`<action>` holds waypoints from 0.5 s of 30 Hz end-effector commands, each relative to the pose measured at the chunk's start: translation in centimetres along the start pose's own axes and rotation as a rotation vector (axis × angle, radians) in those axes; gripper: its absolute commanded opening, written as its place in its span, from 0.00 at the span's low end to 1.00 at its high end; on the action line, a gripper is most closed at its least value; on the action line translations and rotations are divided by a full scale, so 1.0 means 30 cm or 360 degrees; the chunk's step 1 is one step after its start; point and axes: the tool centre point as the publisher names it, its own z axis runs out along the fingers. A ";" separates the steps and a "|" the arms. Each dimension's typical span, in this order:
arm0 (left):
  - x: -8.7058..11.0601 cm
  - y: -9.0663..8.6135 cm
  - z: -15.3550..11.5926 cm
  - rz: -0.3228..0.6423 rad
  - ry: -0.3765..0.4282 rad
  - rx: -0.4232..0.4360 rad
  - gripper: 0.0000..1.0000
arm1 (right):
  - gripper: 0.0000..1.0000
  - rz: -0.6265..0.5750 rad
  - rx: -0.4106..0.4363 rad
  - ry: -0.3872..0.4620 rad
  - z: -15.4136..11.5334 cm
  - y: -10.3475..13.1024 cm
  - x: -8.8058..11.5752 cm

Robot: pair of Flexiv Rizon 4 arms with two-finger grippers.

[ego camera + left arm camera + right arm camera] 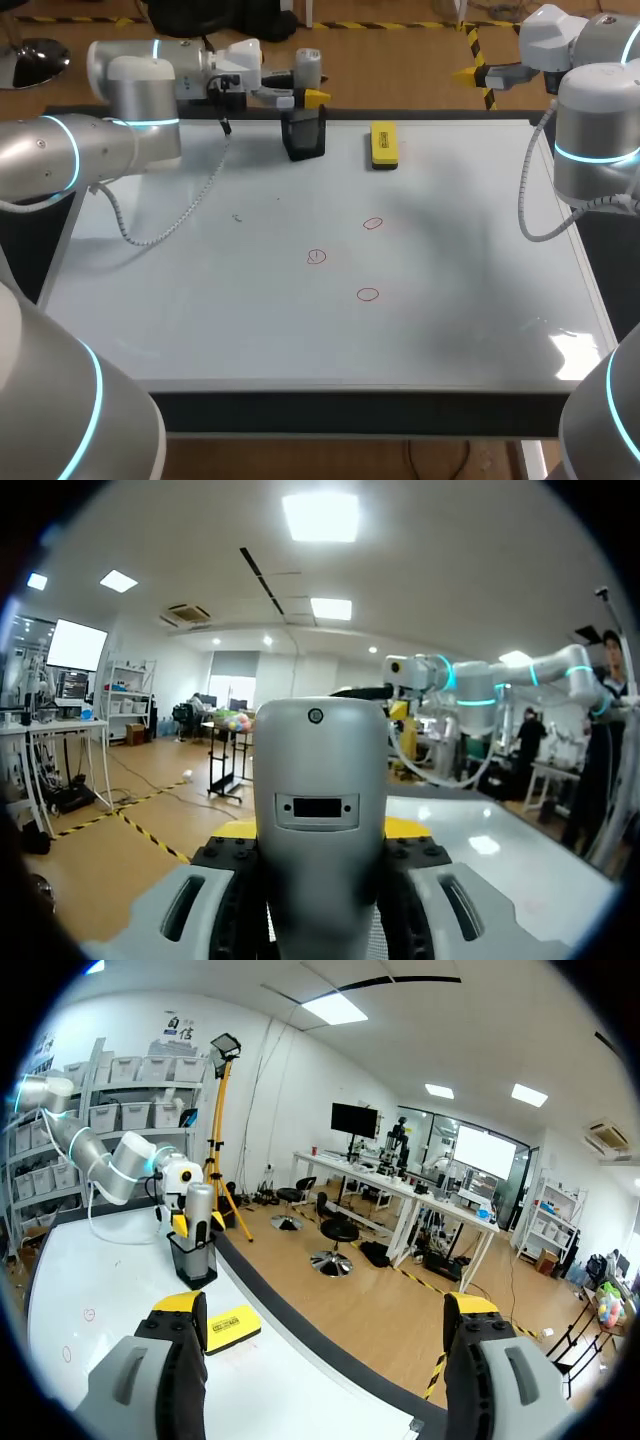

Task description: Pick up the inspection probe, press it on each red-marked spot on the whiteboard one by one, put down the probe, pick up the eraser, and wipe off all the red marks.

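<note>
The grey inspection probe [308, 68] stands upright in a black holder [304, 136] at the whiteboard's [200, 320] back edge. My left gripper [305, 92] reaches in sideways and is shut on it. In the left wrist view the probe [318, 780] fills the gap of the left gripper [320, 830], with both pads against its sides. A yellow eraser [383, 145] lies to the right of the holder. Three red circles [373, 223], [316, 257], [368, 294] mark the board's middle. My right gripper [325, 1310] hangs open and empty past the back right corner, far from the probe [198, 1210].
A grey cable [170, 225] from my left arm loops down onto the board's left part. The right arm's cable [530, 200] hangs over the board's right edge. A dark frame [360, 412] borders the board's front edge.
</note>
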 end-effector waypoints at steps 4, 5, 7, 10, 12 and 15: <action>0.036 -0.027 -0.013 0.0034 -0.0044 0.0034 0.00 | 1.00 0.0000 0.0001 0.0001 0.001 0.000 -0.001; 0.039 -0.033 -0.014 0.0047 -0.0044 0.0042 0.00 | 1.00 0.0000 0.0001 0.0001 0.001 0.000 -0.001; 0.040 -0.045 -0.017 0.0061 -0.0051 0.0057 0.00 | 1.00 0.0000 0.0001 0.0001 0.001 0.000 -0.001; 0.047 -0.072 -0.022 0.0098 -0.0055 0.0084 0.00 | 1.00 0.0000 0.0001 0.0001 0.001 0.000 -0.001; 0.049 -0.091 -0.024 0.0115 -0.0062 0.0096 0.00 | 1.00 0.0000 0.0001 0.0001 0.001 0.000 -0.001; 0.053 -0.121 -0.028 0.0139 -0.0067 0.0109 0.00 | 1.00 0.0000 0.0001 0.0001 0.001 0.000 -0.001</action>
